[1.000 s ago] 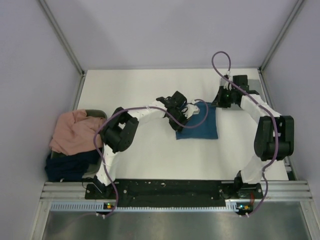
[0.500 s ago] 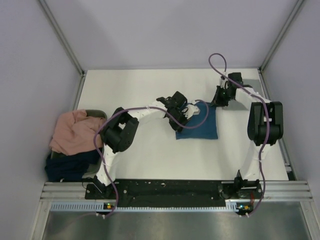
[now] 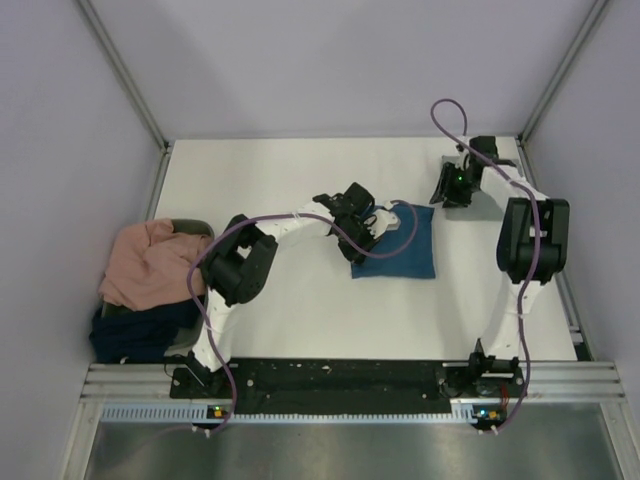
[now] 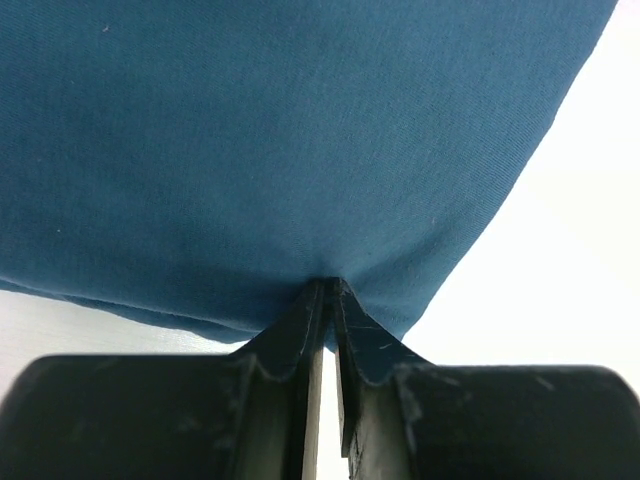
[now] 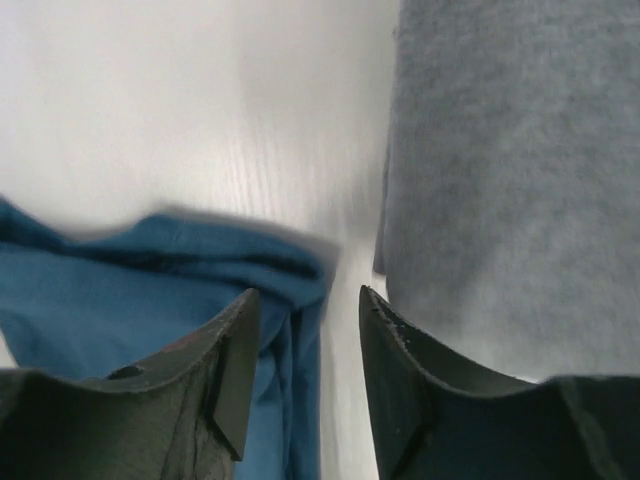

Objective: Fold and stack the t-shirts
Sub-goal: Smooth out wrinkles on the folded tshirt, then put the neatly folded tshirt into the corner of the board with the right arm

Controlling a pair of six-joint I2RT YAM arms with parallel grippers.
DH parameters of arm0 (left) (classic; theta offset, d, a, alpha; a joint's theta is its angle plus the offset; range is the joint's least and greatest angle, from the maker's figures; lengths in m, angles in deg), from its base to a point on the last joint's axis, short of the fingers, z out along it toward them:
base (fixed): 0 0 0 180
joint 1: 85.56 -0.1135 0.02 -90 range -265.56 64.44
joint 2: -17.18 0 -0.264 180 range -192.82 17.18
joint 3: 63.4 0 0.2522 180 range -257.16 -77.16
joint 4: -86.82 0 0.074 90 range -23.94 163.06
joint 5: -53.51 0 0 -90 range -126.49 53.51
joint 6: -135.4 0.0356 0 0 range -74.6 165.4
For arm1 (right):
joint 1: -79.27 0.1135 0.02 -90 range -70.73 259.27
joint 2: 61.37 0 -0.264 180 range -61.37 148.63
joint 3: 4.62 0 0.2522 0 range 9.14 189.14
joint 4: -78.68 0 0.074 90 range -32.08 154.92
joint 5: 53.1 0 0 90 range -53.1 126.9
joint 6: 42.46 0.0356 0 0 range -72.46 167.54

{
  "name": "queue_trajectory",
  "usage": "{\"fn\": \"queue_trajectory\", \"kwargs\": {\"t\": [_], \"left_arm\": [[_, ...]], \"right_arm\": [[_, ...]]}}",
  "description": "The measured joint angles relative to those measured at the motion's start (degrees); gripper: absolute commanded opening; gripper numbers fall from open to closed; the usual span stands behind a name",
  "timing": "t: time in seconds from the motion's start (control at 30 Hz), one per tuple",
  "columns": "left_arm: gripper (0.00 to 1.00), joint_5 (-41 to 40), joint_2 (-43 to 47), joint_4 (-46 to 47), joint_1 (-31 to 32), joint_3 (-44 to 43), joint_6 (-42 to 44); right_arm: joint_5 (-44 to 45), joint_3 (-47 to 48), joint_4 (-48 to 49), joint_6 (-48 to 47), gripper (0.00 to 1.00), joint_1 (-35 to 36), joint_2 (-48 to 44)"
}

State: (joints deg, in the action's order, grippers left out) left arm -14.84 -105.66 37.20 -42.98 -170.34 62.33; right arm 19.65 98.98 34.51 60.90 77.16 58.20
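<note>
R gripper (image 5: pixel 306 298) opened, lowered toward teal t-shirt (image 3: pixel 402 252).

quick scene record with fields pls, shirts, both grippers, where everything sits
folded shirt: teal-blue cloth t-shirt, folded into a rectangle, flat on the white table, right of centre
left gripper: shut on the teal-blue shirt's edge
right gripper: open, holding nothing, near that shirt's far right corner
unfolded pile: salmon-pink cloth shirt crumpled on top of a dark navy cloth shirt, at the table's left edge
stack: started, a folded grey cloth at the table's far right corner
</note>
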Motion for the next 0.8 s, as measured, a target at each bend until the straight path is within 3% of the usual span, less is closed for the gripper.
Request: {"fn": "queue_trajectory", "kwargs": {"t": [0.07,0.27,0.43,0.5,0.7,0.8], "left_arm": [[0.15,0.0,0.0,0.0,0.0,0.0,0.0],[0.17,0.1,0.0,-0.1,0.1,0.0,0.2],[0.19,0.1,0.0,-0.1,0.1,0.0,0.2],[0.19,0.1,0.0,-0.1,0.2,0.0,0.2],[0.20,0.0,0.0,-0.1,0.2,0.0,0.4],[0.22,-0.1,0.0,-0.2,0.2,0.0,0.7]], "right_arm": [[0.6,-2.7,-0.1,-0.9,0.61,0.0,-4.3],[-2.2,-15.8,0.7,-2.5,0.64,0.0,-21.8],[-6.3,-23.5,1.8,-2.7,0.62,0.1,-20.6],[-9.1,-25.5,3.1,-2.7,0.55,0.1,-16.3],[-21.3,-26.0,9.7,0.3,0.01,0.0,-10.1],[-25.4,-26.1,11.8,1.8,0.00,-0.3,-8.1]]}}
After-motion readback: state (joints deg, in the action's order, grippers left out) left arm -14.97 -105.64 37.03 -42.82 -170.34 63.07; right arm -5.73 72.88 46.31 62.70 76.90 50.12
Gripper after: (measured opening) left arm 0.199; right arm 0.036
